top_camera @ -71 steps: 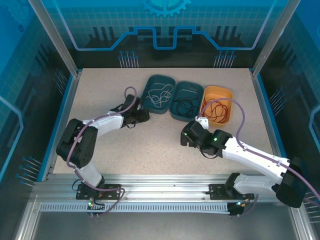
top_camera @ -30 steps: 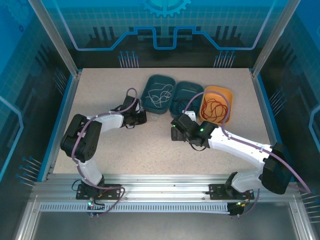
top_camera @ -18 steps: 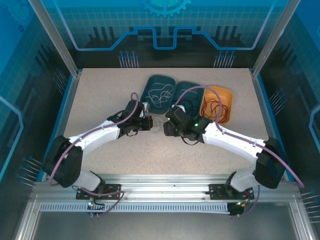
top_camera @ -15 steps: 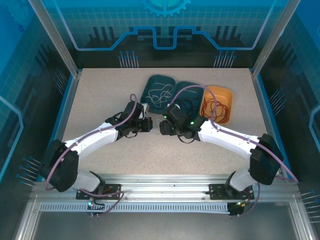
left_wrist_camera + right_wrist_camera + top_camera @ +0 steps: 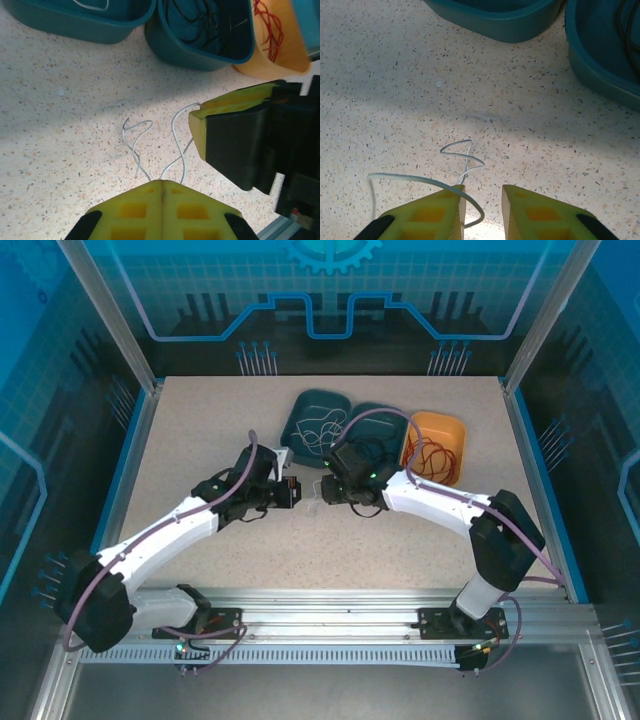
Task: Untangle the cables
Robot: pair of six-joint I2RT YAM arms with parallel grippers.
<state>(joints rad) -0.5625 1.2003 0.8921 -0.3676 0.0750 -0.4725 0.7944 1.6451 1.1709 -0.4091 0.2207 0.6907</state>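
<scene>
A thin white cable (image 5: 311, 498) hangs above the speckled table in front of the trays, between my two grippers. My left gripper (image 5: 297, 492) is shut on it; two strands curl out from its closed tip (image 5: 162, 182) over the table as the white cable (image 5: 136, 145). My right gripper (image 5: 323, 490) faces it from the right, jaws a little apart (image 5: 483, 200), and a loop of the white cable (image 5: 462, 156) curves over its left finger into the gap. The black cable (image 5: 205, 20) lies in the middle teal tray. The red cable (image 5: 430, 455) fills the orange tray.
Three trays stand side by side at the back: a left teal tray (image 5: 300, 430) with a pale wire in it, a middle teal tray (image 5: 200, 52) partly under my right arm, and an orange tray (image 5: 455, 430). A blue rim borders the table.
Both arms have swung inward and now meet in front of the trays. My right gripper's jaws have narrowed around a loop of the white cable. The left gripper has shut.
</scene>
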